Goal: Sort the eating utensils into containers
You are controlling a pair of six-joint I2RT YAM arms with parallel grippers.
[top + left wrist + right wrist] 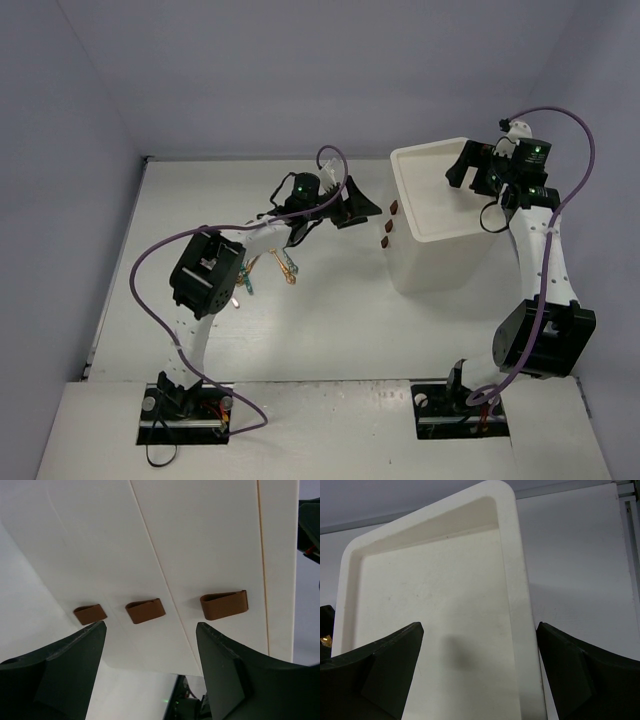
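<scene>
Utensils [270,266] lie heaped on the table [330,330] under the left arm, well apart from the drawer unit [440,215]; the left gripper [362,208] hangs just beside its handles [388,226], and the right gripper [465,172] is over its top. The left wrist view shows the jaws spread wide and empty, facing three brown handles. The right wrist view shows the jaws even wider, holding nothing, above the unit's recessed top [435,605].
</scene>
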